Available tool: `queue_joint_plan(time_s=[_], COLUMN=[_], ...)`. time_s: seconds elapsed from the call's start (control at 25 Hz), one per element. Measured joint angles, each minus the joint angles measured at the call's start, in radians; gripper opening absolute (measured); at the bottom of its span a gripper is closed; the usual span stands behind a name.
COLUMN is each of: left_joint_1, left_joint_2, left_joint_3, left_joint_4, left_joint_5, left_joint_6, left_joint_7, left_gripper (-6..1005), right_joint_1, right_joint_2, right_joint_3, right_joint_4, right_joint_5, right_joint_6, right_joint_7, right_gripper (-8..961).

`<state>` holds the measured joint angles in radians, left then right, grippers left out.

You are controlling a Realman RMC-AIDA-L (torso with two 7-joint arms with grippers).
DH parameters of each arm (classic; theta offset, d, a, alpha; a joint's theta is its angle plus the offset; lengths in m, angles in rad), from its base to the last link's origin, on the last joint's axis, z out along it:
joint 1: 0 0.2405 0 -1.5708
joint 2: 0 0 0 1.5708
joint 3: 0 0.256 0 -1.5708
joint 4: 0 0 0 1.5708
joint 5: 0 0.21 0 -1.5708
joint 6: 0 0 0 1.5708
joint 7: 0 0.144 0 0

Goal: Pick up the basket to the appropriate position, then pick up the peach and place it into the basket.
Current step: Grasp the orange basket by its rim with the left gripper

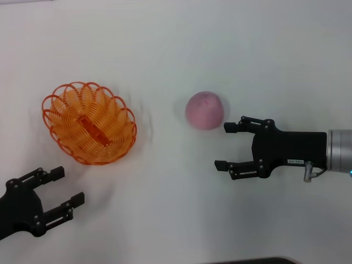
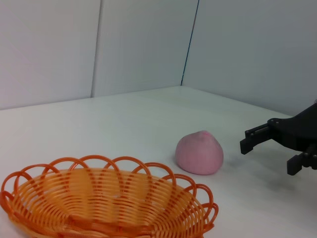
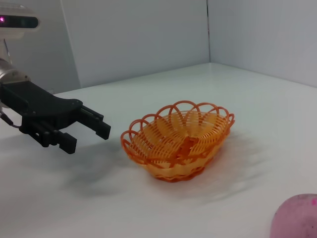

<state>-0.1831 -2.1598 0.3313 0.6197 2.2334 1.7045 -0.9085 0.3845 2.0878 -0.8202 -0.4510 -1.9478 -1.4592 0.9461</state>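
— The right claw [image 1: 223, 146], where is it?

— Low over the white table [image 1: 165, 220], on the robot's right side, reaching in from the edge with its black fingers spread wide and nothing between them. One fingertip [image 1: 229, 127] is just beside the peach [image 1: 205, 110], though I cannot tell if it touches. The other finger lies nearer the robot, apart from the fruit.

— And the peach itself?

— It sits on the table, pale pink and round, near the middle. From the left wrist camera the peach [image 2: 199, 153] shows beyond the rim of the basket [image 2: 106, 206], with the right claw [image 2: 270, 153] off to its far side. In the right wrist camera only an edge of the peach [image 3: 297, 218] shows.

— Where is the basket?

— The basket [image 1: 89, 123] stands upright on the table on the robot's left, well apart from the peach. It is orange looped wire with a scalloped rim, and it holds no fruit. In the right wrist camera the basket [image 3: 179, 140] sits flat on the table.

— The left claw?

— The left claw [image 1: 66, 187] is near the robot's left front corner, close to the basket but not touching it. Its fingers are wide apart too, gripping nothing. The right wrist camera shows the left claw [image 3: 86, 133] beside the basket with a gap between them.
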Motion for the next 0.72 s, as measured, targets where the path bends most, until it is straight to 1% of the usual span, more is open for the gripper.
queue_joint_plan(time_s=[0.56, 0.72], left_joint_1=[-0.001, -0.004], left_joint_2=[0.000, 0.000], left_joint_3=[0.000, -0.038], left_joint_4=[-0.002, -0.002], left_joint_5=[0.000, -0.015], left_joint_6=[0.000, 0.008], left_joint_7=[-0.005, -0.034], left_gripper=[722, 723], right_joint_1=[0.007, 0.008], right_joint_2=[0.000, 0.000], right_joint_3=[-0.004, -0.003], right_joint_4=[0.011, 0.011], right_joint_5=[0.000, 0.001], right_joint_6=[0.014, 0.014], right_joint_7=[-0.001, -0.001], right_gripper=[944, 943])
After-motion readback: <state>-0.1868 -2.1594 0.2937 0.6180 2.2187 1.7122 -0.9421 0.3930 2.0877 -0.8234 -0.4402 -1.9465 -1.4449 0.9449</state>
